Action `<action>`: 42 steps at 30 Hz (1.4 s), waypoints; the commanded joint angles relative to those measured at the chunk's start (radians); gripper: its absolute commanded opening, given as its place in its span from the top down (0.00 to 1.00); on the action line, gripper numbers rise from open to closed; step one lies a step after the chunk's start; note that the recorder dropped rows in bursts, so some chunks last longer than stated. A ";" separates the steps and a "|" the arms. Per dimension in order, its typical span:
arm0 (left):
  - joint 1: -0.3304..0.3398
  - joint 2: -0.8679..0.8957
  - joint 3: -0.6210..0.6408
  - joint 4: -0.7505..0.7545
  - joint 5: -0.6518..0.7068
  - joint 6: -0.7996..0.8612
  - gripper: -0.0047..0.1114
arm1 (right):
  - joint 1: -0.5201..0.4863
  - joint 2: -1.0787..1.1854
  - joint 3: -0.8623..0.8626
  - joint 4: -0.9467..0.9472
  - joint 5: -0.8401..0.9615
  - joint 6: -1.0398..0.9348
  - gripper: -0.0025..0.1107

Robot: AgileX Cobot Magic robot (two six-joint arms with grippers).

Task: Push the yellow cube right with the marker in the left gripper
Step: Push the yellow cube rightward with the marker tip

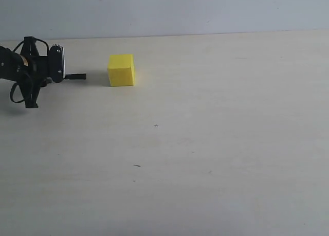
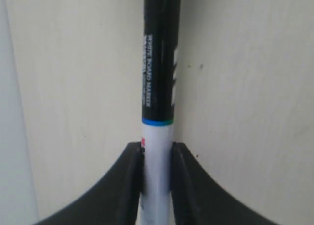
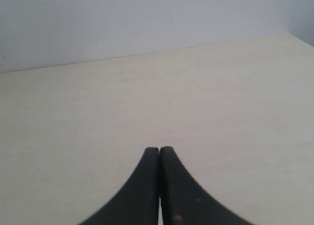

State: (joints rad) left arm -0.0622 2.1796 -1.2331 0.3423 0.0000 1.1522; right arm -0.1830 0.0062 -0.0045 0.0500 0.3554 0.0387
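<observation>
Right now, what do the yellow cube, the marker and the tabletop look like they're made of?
The yellow cube is probably hard plastic or painted wood: even colour, sharp edges, matte faces. The marker looks like smooth, slightly glossy plastic, with lettering printed on its black section and a white barrel below. The tabletop seems to be pale wood or wood-look laminate, matte, with faint grain lines.

The robot's left hand (image 1: 60,75) is a black claw on a dark arm (image 1: 10,66) trailing a looped black cable (image 1: 12,93), while the right hand (image 3: 159,151) shows two matte black, curved fingers (image 3: 137,195).
</observation>
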 commanded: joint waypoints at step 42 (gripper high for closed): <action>-0.314 0.029 -0.157 0.046 0.196 -0.180 0.96 | -0.004 -0.006 0.004 -0.001 -0.006 0.000 0.98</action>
State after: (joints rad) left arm -0.3819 2.2191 -1.3835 0.3877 0.1850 0.9944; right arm -0.1830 0.0062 -0.0045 0.0500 0.3554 0.0387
